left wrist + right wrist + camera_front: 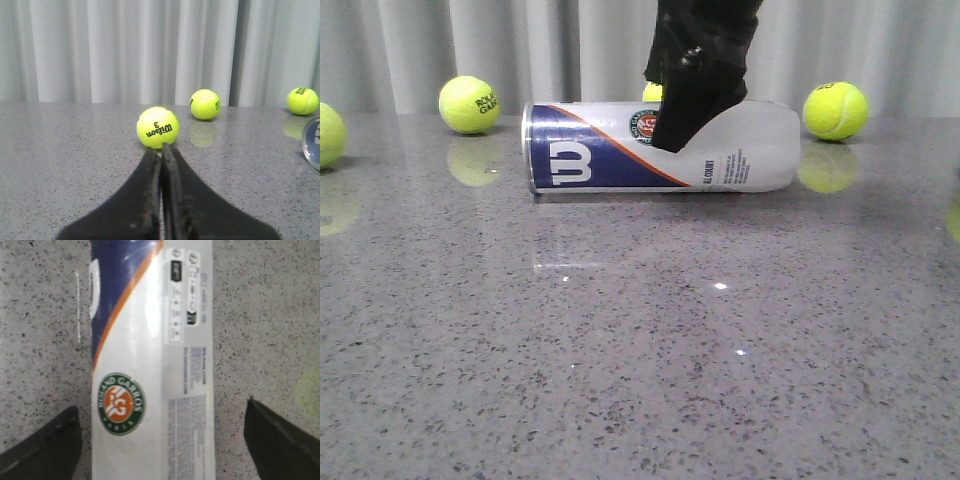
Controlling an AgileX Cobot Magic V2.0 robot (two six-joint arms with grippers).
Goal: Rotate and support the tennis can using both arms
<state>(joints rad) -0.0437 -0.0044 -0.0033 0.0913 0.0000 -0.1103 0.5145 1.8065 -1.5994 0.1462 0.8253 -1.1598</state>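
The long white-and-navy tennis can (660, 148) lies on its side on the grey speckled worktop (620, 350), upper centre of the front view. The right pincer (160, 440) straddles it, spread, not yet gripping. The left pincer (161, 150) is pressed together, apart from the can. Rotation looks unstarted.

A: Readable text?
B: Tennis can (620, 150) has a white W logo (570, 162) on the navy panel. Round green emblem (121, 403) reads "ROLAND GARROS" around an orange centre. Fine print on the white side is too small to read.
A: Balls?
B: Nearest tennis ball (157, 127) in the left wrist view says "Wilson 3". Back-left ball (468, 104) in the front view shows "ROLA / GARR", partly turned away. Marks on the others are illegible.
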